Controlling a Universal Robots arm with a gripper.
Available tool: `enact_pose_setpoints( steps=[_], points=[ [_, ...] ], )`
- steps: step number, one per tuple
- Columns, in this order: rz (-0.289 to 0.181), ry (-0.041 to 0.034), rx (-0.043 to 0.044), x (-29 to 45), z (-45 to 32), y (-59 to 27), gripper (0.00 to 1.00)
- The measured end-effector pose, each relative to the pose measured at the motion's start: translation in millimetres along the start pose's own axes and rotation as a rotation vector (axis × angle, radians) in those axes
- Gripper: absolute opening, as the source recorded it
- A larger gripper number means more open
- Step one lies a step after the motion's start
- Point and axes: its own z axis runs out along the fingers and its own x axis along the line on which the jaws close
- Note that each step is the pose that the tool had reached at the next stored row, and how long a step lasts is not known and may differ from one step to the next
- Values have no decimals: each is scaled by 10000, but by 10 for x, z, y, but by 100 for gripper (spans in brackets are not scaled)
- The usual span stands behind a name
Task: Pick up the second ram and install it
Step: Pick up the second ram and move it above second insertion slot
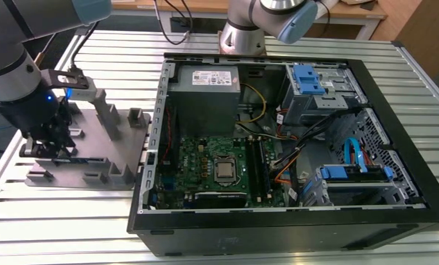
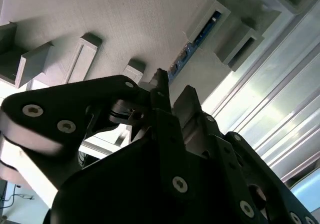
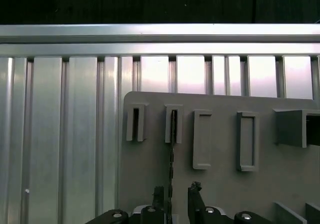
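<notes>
You are looking at a slatted metal counter (image 1: 116,52) that is carrying an open case (image 1: 278,234) on the exterior view's right. A grey plate (image 1: 123,141) is lying on the exterior view's left, just beside the case. Inside the case the green board (image 1: 204,157) is lying bare. From here you cannot tell whether any of its memory sockets are already holding a stick.

The arm (image 1: 13,83) is reaching down over the plate's side away from the case. That is putting the pincer (image 3: 176,190) right at the plate's surface, among the upright posts (image 3: 202,139).

In the first wrist view the pincer is showing as released. Its fingers (image 3: 159,196) are standing on either side of the ram (image 3: 171,159), and a gap is showing between the ram and at least one of them. So they are straddling it, not clamping it.

The ram is standing on edge on the plate, with its far end sitting in one of the slotted posts and its near end running in between the fingers. In the second wrist view its blue-green edge is catching the light just past the fingertips.

By my reading, you are early in the job. The pincer is lined up on the ram, but the grasp is not yet made and the ram is not yet lifted. Both the carry across to the case and the seating on the board are left to do.
</notes>
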Motion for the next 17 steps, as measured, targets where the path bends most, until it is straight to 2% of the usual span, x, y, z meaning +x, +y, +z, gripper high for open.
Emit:
enact_pose_setpoints(
  steps=[2,3,5,17],
  points=[
    [-1,0,0,0,0,0,29],
    [-2,0,0,0,0,0,36],
    [-2,0,0,0,3,0,36],
    [-50,1,-1,11,215,-7,36]
  ],
)
